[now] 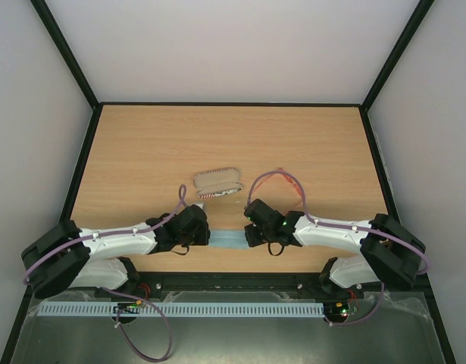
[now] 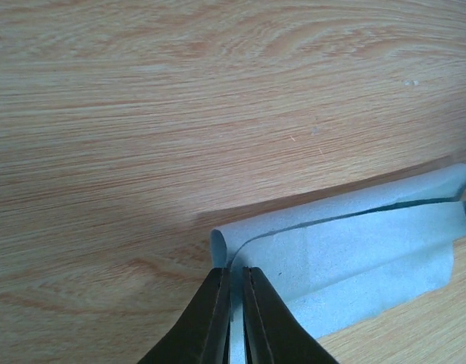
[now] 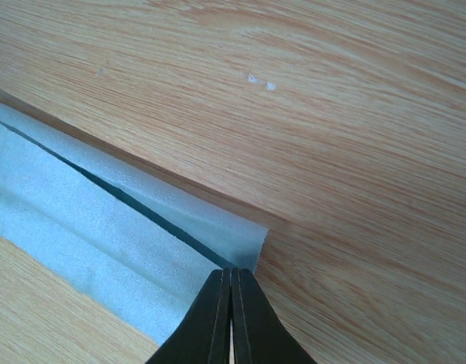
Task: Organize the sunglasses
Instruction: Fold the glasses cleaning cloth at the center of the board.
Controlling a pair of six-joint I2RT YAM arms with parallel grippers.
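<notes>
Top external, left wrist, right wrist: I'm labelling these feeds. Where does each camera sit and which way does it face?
Top external: above and behind the arms, looking down on the table; both arms, the case and the light blue cloth show.
Left wrist: on the left arm, looking down past the left gripper, shut on one end of the cloth.
Right wrist: same over the right gripper, shut on the other end.
Shared: all three see the cloth.

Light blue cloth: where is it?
Top view: the cloth lies near the table's front edge, centre, pinched between left end effector and right end effector, flag-print case just beyond.
</notes>
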